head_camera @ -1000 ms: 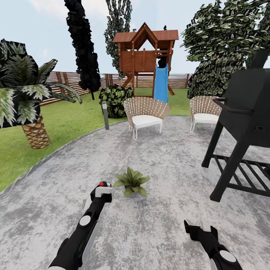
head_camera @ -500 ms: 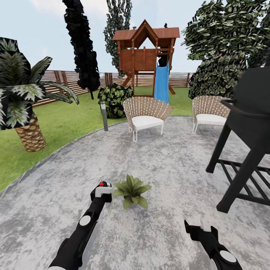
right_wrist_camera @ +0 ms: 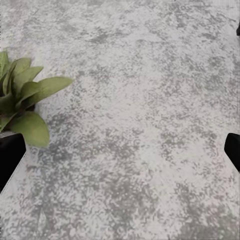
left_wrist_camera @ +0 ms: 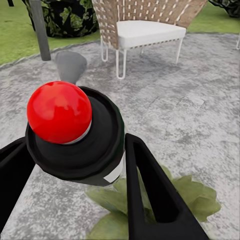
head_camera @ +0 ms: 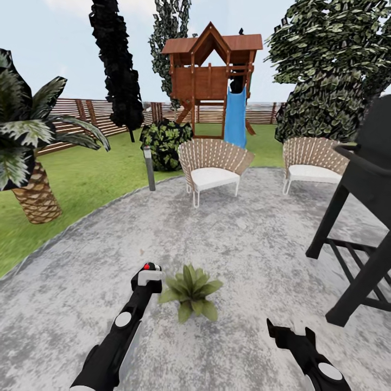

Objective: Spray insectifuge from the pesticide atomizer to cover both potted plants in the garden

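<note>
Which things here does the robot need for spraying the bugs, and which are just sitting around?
Needed for the job:
pesticide atomizer, held in the left gripper
potted plant

Just sitting around:
wicker chairs
black grill
playhouse with slide
palm
bollard lamp

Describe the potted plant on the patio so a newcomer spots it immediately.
Start at the round grey paved patio with two wicker chairs. Near its front edge sits the potted plant, beside the left pincer. It is a low rosette of pointed green leaves, unlike the tall palm on the lawn.
</note>
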